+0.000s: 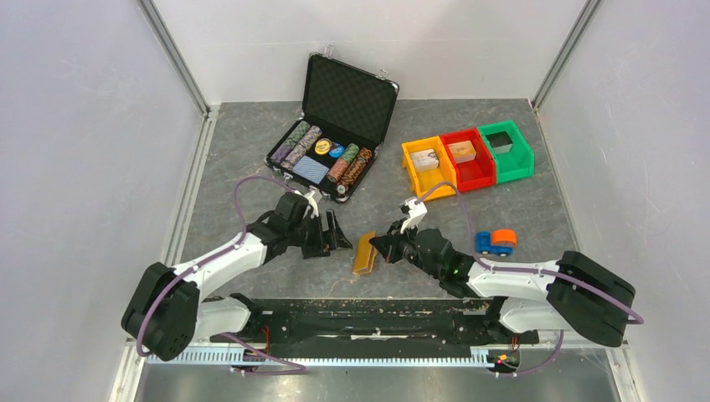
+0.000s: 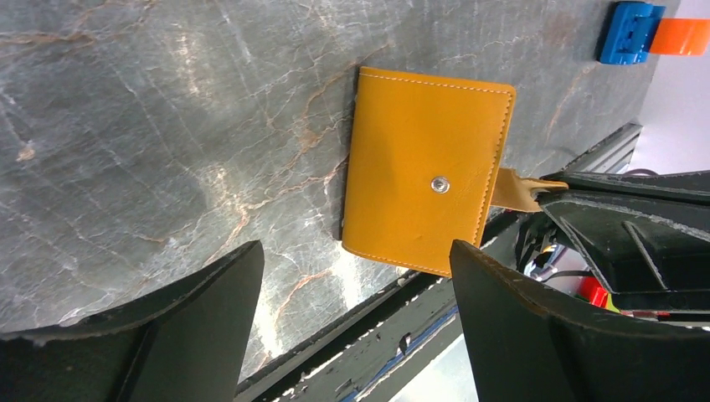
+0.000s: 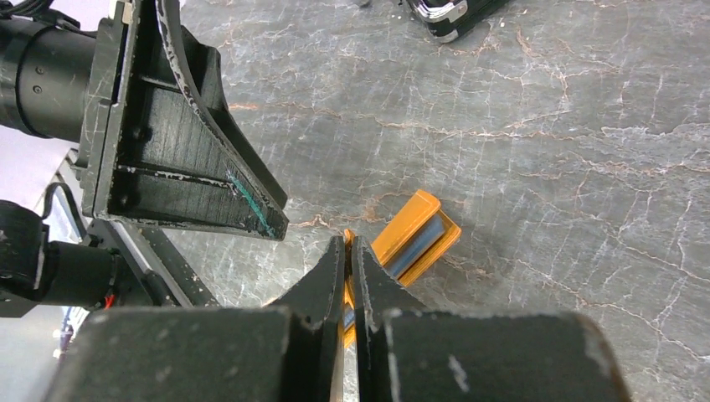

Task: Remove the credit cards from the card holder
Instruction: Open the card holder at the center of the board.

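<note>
The orange card holder (image 1: 365,253) is held upright over the grey table between my two grippers, near the front edge. In the left wrist view it (image 2: 427,176) is closed, with a metal snap on its face. My right gripper (image 1: 387,245) is shut on the holder's orange closing tab (image 2: 523,188), jaws pressed together on it (image 3: 347,243). In the right wrist view the holder (image 3: 400,228) is seen edge-on, and a blue-grey edge of the credit cards (image 3: 416,241) shows inside. My left gripper (image 1: 332,234) is open and empty (image 2: 356,276), just left of the holder, not touching it.
An open black chip case (image 1: 335,134) stands at the back. Orange (image 1: 427,163), red (image 1: 467,157) and green (image 1: 506,149) bins are at the back right. A blue and orange toy (image 1: 496,241) lies just behind my right arm. The black base rail (image 1: 360,314) runs along the front edge.
</note>
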You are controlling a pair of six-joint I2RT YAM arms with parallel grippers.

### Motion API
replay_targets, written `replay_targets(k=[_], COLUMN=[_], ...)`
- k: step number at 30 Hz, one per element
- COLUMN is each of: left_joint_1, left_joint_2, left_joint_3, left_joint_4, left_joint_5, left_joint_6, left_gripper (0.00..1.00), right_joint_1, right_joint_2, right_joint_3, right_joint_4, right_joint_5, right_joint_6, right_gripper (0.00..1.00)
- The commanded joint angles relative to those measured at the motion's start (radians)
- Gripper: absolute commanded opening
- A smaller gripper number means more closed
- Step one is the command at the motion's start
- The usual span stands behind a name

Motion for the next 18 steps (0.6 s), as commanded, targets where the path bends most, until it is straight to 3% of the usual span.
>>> replay_targets(k=[1, 18], left_joint_1=[-0.007, -0.007], left_joint_2=[0.008, 0.019], left_joint_3=[0.018, 0.025], left_joint_4=[0.062, 0.040], left_joint_5=[0.048, 0.044], left_joint_6=[-0.026, -0.023], left_gripper=[0.89, 0.86], right_joint_1=[-0.016, -0.034], right_joint_2=[-0.024, 0.004], right_joint_3=[-0.006, -0.019], right_joint_4=[0.096, 0.150], right_joint_5=[-0.039, -0.063], right_joint_6=[0.041, 0.087], right_gripper=[0.00, 0.00])
